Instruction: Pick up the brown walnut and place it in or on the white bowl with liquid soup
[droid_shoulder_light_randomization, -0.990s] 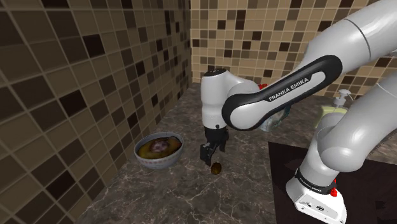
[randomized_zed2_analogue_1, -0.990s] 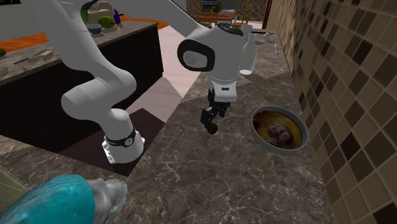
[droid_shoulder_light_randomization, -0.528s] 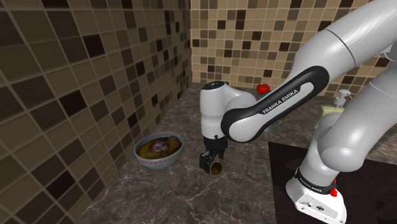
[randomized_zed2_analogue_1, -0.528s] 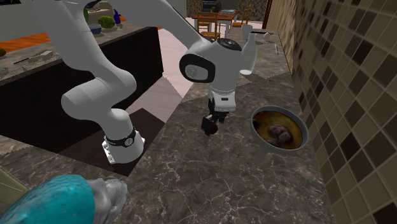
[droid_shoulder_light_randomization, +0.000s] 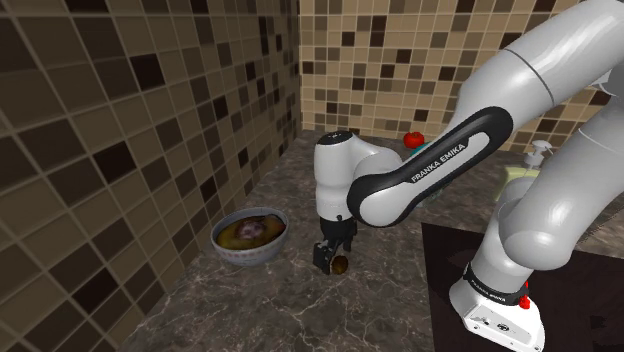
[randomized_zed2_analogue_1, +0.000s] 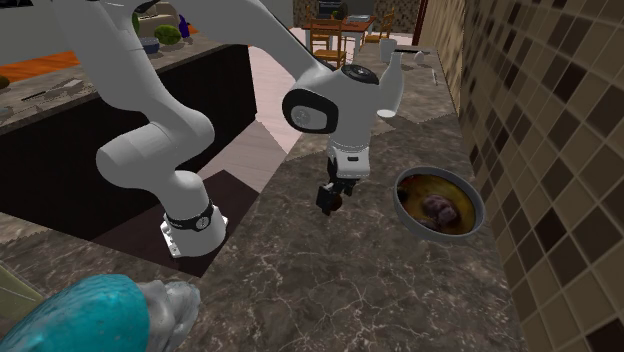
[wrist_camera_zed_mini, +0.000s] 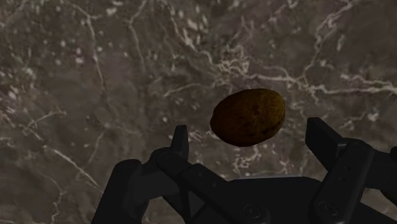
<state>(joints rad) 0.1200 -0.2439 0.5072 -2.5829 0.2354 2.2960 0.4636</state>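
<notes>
1. Stone counter (droid_shoulder_light_randomization: 250, 310), dark with pale veins, ran into a corner of brown and tan tiled walls (droid_shoulder_light_randomization: 110, 140) in the shoulder view.
2. The black stand (droid_shoulder_light_randomization: 570, 280) of the white arm (droid_shoulder_light_randomization: 420, 172) sat at the lower right of that frame.
3. The white bowl (droid_shoulder_light_randomization: 229, 256) stood near the wall on the left, with yellow soup and a purple lump in it.
4. The brown walnut (wrist_camera_zed_mini: 248, 116) lay on the counter, a little apart from the bowl, toward the shoulder view's right.
5. The gripper (wrist_camera_zed_mini: 249, 130) was low over the nut with its jaws wide. The wrist view showed a finger on each side and a gap at both, so nothing was held.
6. The second exterior view showed a room past the counter's far end, with a table and chairs (randomized_zed2_analogue_1: 335, 30) at the top middle. A blue-green thing (randomized_zed2_analogue_1: 90, 315) in its lower left corner was cut off by the edge.
7. In that view the walnut was hard to make out behind the black hand.
8. A small red thing (droid_shoulder_light_randomization: 412, 139) and a pale bottle (droid_shoulder_light_randomization: 541, 152) sat at the back of the shoulder view, close by the arm. I could not tell what the red thing was.
</notes>
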